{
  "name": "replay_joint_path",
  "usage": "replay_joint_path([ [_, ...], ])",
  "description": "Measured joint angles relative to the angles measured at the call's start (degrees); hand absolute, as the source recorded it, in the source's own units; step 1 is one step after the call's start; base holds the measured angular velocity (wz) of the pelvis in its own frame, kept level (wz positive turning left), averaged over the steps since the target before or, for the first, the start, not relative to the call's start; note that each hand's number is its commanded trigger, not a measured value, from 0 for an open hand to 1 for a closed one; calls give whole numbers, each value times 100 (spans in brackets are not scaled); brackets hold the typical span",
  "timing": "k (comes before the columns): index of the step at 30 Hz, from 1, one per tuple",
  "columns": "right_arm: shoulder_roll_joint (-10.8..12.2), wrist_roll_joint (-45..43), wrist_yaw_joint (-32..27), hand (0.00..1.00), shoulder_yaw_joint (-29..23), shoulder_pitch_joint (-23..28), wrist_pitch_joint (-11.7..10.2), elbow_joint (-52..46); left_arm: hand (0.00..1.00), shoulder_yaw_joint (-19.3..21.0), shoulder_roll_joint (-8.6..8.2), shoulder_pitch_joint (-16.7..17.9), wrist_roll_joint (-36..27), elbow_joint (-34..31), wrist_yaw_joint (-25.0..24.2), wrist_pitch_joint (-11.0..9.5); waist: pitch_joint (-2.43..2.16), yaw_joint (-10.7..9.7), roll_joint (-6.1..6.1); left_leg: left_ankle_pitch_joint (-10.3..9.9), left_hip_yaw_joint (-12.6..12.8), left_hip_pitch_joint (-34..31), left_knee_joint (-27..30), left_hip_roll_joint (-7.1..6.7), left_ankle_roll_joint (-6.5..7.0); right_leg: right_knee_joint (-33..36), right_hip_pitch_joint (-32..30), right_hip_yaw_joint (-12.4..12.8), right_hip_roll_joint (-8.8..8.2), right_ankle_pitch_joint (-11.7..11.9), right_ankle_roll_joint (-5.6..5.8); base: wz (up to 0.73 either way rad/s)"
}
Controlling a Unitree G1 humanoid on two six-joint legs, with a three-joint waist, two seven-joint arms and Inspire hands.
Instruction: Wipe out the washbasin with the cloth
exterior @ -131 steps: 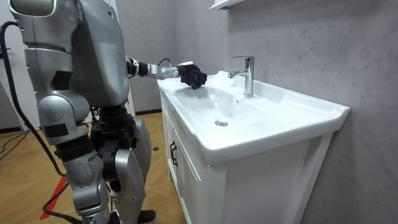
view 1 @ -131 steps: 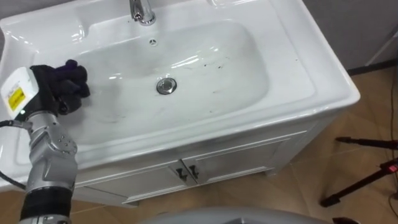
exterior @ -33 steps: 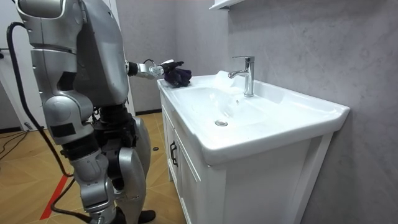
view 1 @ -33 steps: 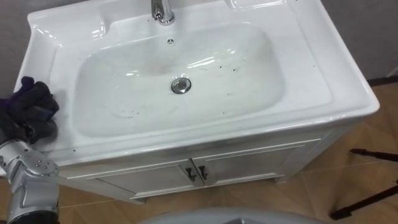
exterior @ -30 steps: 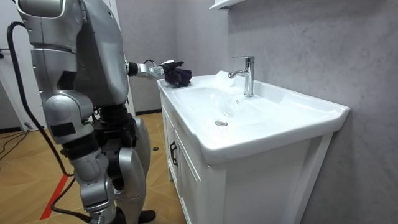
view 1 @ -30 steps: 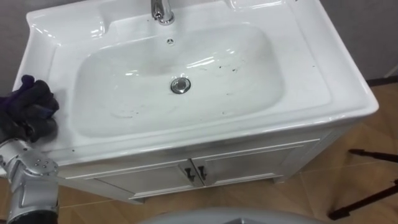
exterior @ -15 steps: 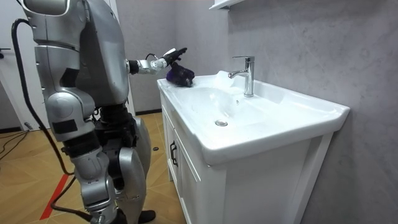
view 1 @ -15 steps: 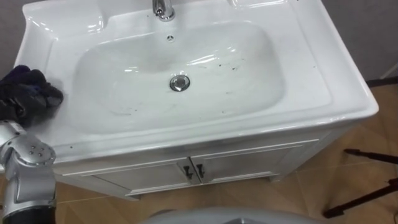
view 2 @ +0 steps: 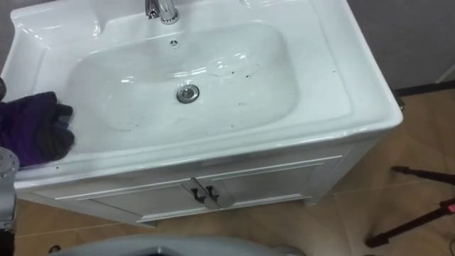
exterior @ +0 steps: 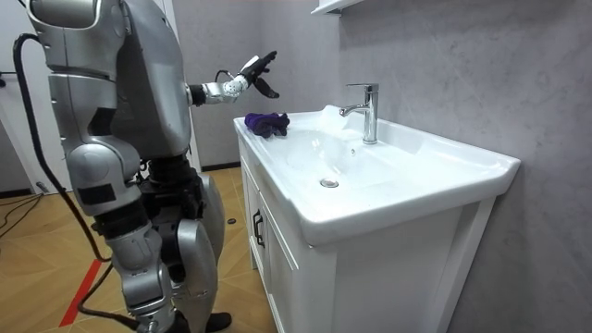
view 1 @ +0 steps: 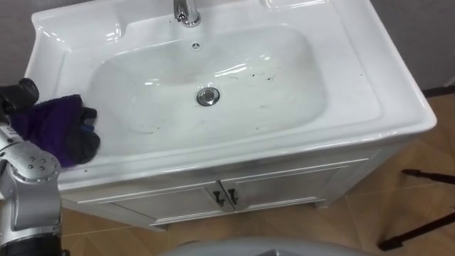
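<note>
The purple cloth (exterior: 266, 122) is just lying loose on the left rim of the basin (view 1: 387, 99), towards the front, not down in the bowl. In the room view the robot's left hand (exterior: 255, 70) hangs in the air above it, fingers stretched out wide, holding nothing. There are a few dark specks in the bowl near the drain (view 1: 207, 96), and the tap (view 1: 186, 10) is at the back.
</note>
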Motion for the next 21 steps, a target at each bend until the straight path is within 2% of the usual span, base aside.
replay_joint_path([
  [2, 11, 0, 7, 0, -1, 4, 4, 0, 0, 2, 0, 0, -44, 29, -1, -5, -1, -1, -18, 0, 1, 25, -10, 0, 0, 3, 20, 0, 0, -4, 5, 0],
  [7, 62, -23, 61, 0, -4, 62, 11, -25, 0, 16, -32, 2, -904, 84, -58, -11, -10, 13, -80, 0, 7, 30, -9, -1, 0, 9, 15, -4, -3, -5, 6, 0],
  [9, 96, -37, 62, 0, -4, 81, 7, -43, 0, 74, -34, 2, -1032, 84, -60, -12, -27, 10, -101, 0, 6, 29, -2, -1, 0, 11, 17, -7, -3, -5, 7, 0],
  [10, 115, -38, 62, 0, -5, 101, -1, -53, 0, 140, -34, 2, -1088, 83, -58, -14, -39, 6, -110, 0, 3, 30, 5, -1, 0, 11, 20, -6, -3, -5, 7, 0],
  [15, 120, -86, 56, 0, -9, 100, -7, -49, 0, 375, -33, -2, -1124, 80, 15, -97, -43, 5, -140, -1, -2, 24, 17, -6, 1, 10, 18, -4, -11, -5, 8, 0],
  [21, 122, -246, 50, 0, -15, 106, -8, -73, 0, 764, -24, -7, -1318, -44, 464, -273, -46, 18, -85, -1, -8, 14, 19, -6, 1, 5, 10, 7, -6, -6, 8, 0],
])
